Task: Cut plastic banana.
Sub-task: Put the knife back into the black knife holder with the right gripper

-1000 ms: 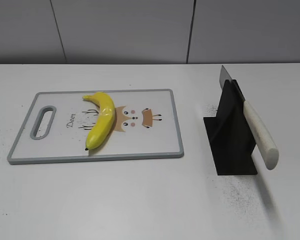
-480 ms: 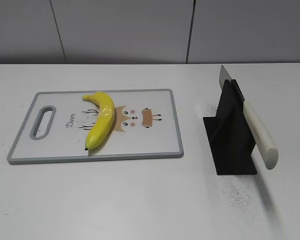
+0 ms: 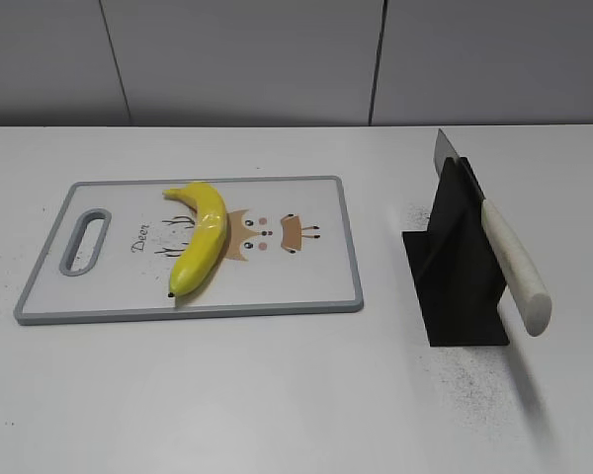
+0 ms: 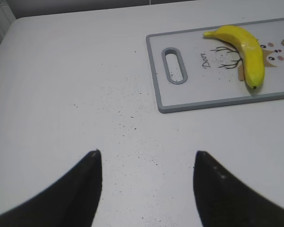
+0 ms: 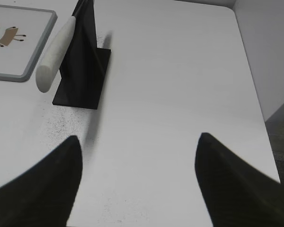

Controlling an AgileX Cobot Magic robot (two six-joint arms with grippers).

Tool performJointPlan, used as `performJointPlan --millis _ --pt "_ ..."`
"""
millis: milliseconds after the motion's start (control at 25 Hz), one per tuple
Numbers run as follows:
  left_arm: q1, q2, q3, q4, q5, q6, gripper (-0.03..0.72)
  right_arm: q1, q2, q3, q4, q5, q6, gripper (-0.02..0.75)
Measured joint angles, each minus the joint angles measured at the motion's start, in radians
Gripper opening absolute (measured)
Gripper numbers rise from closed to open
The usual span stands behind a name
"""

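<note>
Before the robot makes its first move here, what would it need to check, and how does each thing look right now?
1. The plastic banana lies on the cutting board, nothing on top of it: ok.
2. The knife sits in its black stand, pale handle sticking out toward the camera and free to grab: ok.
3. Left gripper open and empty over bare table, short of the board: ok.
4. Right gripper open and empty, with the knife handle ahead and to its left: ok.
5. Path from the stand to the board is free of clutter: ok.
6. Whether the board will slide under pressure: cannot tell.
</note>
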Motion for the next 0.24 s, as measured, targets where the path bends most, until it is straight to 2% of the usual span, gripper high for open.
performJointPlan --millis 240 --pt "0.000 0.000 0.000 -0.004 0.000 0.000 0.572 -0.001 0.000 0.000 0.000 0.000 0.000 0.561"
